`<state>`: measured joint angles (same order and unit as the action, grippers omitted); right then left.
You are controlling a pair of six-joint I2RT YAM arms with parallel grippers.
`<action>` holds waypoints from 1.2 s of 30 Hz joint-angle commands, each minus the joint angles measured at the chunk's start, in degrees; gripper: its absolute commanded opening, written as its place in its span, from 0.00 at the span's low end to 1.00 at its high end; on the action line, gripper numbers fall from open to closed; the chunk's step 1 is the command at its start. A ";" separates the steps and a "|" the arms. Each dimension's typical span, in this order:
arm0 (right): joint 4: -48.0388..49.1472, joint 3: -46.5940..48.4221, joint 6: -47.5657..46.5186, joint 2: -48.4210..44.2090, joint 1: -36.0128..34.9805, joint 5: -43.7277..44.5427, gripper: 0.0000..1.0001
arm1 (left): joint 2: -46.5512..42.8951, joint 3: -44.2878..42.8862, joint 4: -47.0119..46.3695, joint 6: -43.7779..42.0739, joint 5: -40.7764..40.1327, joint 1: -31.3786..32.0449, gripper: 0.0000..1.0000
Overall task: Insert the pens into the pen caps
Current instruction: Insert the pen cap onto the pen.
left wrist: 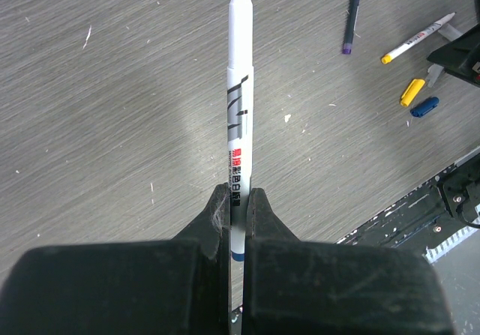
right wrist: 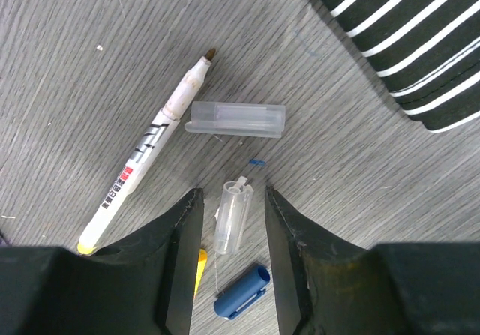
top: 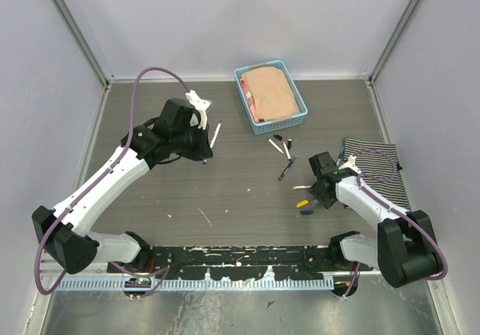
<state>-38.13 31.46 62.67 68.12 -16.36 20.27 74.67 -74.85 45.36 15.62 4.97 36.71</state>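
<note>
— Left gripper, state?
— Noted clenched on a white pen, pinched at the tail end, presumably to leave the writing tip bare for capping. Judged held above the table, over its far left part.
— Right gripper?
— Recorded released, with jaws spread either side of a small clear cap and not touching it. Judged lined up to close across the cap's width. Located on the near right part of the table.
— Anything else close by?
— Logged just beside: a second white pen, uncapped; a longer clear cap; a blue cap; a yellow cap, mostly hidden behind a finger. Striped cloth further right.
— Progress?
— Assessed as early, with the cap ungripped and the held pen uncapped.
</note>
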 commanded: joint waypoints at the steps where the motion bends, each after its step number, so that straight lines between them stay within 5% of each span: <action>1: 0.77 -2.00 1.04 0.53 -0.12 -6.00 0.44 | -0.14 0.07 0.51 -0.68 -0.48 0.04 0.00; 15: -0.55 -1.90 0.93 1.69 -0.16 -2.02 0.39 | -0.06 0.06 0.51 -0.63 -0.32 0.05 0.00; 30: 0.15 -1.62 -1.14 0.49 -0.14 -2.11 0.01 | -0.08 0.17 0.26 -0.54 -0.17 0.03 0.00; 36: -4.02 0.26 -2.52 -6.57 -0.10 0.19 0.00 | -1.50 0.87 -1.70 0.45 -0.82 -0.06 0.00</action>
<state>-38.74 31.22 61.21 66.89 -16.38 19.14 74.67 -74.83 45.30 15.68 4.91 36.69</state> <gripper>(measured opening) 0.245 0.038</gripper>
